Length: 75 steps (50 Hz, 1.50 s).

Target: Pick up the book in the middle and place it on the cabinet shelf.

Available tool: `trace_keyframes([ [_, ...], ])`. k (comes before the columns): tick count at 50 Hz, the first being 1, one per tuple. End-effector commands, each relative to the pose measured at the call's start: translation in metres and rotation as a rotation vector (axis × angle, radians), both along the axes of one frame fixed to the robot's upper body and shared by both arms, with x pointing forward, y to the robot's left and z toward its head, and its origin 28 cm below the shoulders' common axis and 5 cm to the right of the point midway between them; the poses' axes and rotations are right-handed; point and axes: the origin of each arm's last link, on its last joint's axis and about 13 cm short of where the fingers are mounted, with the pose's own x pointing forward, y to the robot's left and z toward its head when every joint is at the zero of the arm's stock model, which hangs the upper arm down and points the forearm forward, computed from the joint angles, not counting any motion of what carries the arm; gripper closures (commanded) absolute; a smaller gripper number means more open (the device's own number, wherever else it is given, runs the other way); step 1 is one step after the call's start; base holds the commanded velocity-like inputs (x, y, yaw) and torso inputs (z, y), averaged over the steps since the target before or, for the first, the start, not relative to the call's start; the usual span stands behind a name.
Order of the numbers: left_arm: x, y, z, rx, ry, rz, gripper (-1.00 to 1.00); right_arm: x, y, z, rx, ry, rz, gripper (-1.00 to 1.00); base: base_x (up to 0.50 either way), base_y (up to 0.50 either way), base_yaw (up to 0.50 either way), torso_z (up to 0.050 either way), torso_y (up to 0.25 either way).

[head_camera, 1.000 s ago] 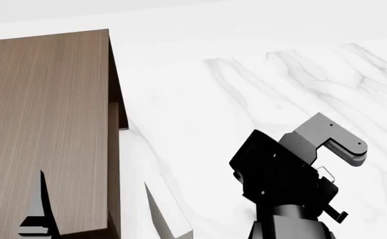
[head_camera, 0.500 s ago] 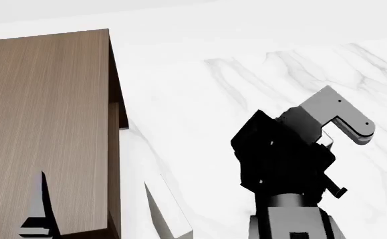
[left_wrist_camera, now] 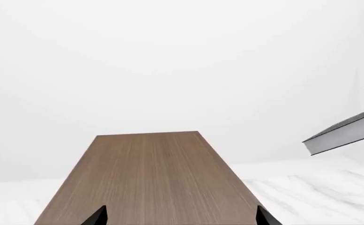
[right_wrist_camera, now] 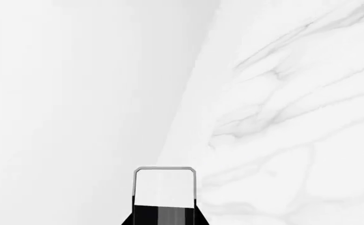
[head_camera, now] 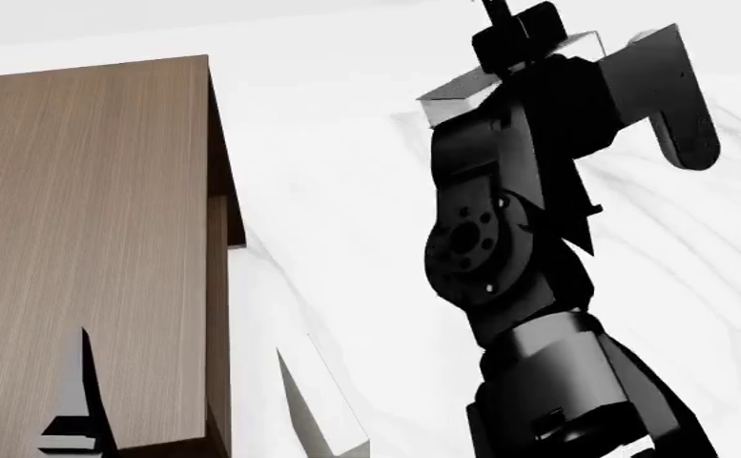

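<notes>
The white to light-grey book [left_wrist_camera: 347, 136] hangs in the air, tilted, to the right of the cabinet and higher than its top. My right gripper [head_camera: 517, 33] is shut on it at the top of the head view, where part of the book [head_camera: 453, 103] shows behind the arm. In the right wrist view the book [right_wrist_camera: 164, 186] stands between the jaws. The brown wood-grain cabinet [head_camera: 91, 239] stands at the left. My left gripper [left_wrist_camera: 180, 218] is open and empty over the cabinet top [left_wrist_camera: 147, 178].
White marble surface [head_camera: 344, 239] spreads to the right of the cabinet, with a white wall behind. The cabinet's dark side with a shelf edge [head_camera: 224, 229] faces the marble. My raised right arm [head_camera: 510, 248] fills the right middle of the head view.
My right arm has swung upward from low right to the top of the head view, carrying the book up. The cabinet and the left arm have not moved.
</notes>
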Motion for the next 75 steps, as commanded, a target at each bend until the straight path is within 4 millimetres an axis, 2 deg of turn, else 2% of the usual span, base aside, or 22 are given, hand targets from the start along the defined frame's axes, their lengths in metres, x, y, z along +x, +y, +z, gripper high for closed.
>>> trace_keyframes([
  [1, 0.000, 0.000, 0.000, 0.000, 0.002, -0.002, -1.00, -0.018, 0.010, 0.021, 0.184, -0.259, 0.324, 1.00, 0.00, 0.00, 0.00, 0.000, 0.000],
  [6, 0.000, 0.000, -0.001, -0.001, 0.004, -0.003, -1.00, -0.025, 0.014, 0.024, 0.190, -0.301, 0.428, 1.00, 0.00, 0.00, 0.00, 0.000, 0.002],
  [11, 0.001, 0.001, -0.001, -0.001, 0.005, 0.001, -1.00, -0.038, 0.023, 0.024, 0.157, -0.256, 0.591, 1.00, 0.00, 0.00, 0.00, 0.000, 0.000],
  [19, 0.000, -0.001, 0.000, 0.002, 0.006, -0.001, -1.00, -0.065, 0.039, 0.035, 0.078, -0.250, 0.854, 1.00, 0.00, 0.00, 0.00, 0.000, 0.003],
  [35, 0.000, -0.001, 0.000, 0.001, 0.008, 0.000, -1.00, -0.100, 0.068, 0.047, 0.038, -0.247, 1.082, 1.00, 0.00, 0.00, 0.00, 0.000, 0.001],
  [48, -0.001, -0.001, 0.001, -0.002, 0.007, -0.006, -1.00, -0.105, 0.085, 0.040, 0.166, -0.245, 1.151, 1.00, 0.00, 0.00, 0.00, 0.000, 0.001],
  [59, 0.000, -0.001, 0.000, -0.001, 0.009, -0.006, -1.00, -0.106, 0.096, 0.040, 0.155, -0.243, 1.172, 1.00, 0.00, 0.00, 0.00, 0.000, 0.002],
  [75, -0.001, 0.000, 0.000, -0.004, 0.005, -0.004, -1.00, -0.096, 0.107, 0.019, 0.151, -0.167, 1.175, 1.00, 0.00, 0.00, 0.00, 0.000, 0.001],
])
